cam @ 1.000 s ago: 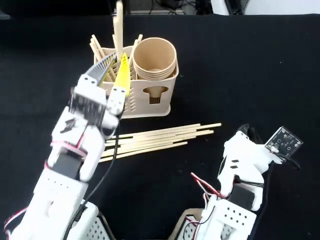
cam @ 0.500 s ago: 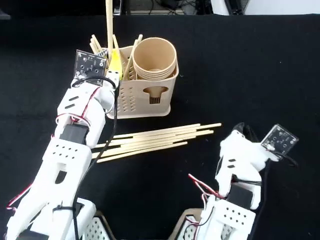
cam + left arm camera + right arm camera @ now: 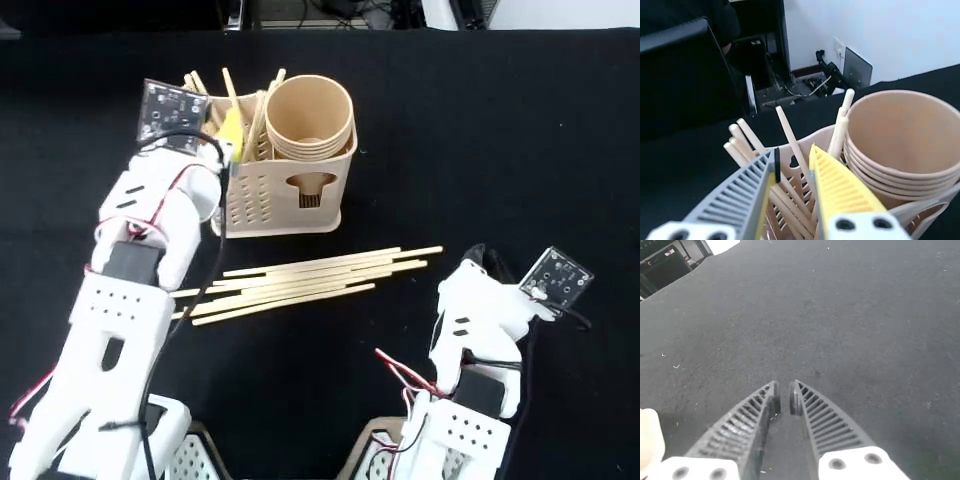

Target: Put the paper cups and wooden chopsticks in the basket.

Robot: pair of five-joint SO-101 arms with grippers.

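Roughly five chopsticks (image 3: 310, 278) outside one basket (image 3: 285, 200)

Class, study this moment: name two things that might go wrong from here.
1. The left gripper sits open among the upright chopsticks in the basket; lifting away, it might snag one and drag it out.
2. The loose chopsticks on the table lie bunched together; gripping one might scatter the rest.

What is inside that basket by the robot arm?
In the basket, a stack of paper cups fills one compartment; several wooden chopsticks stand leaning in the other. Its floor and the chopsticks' lower ends are hidden by its walls and the cups.
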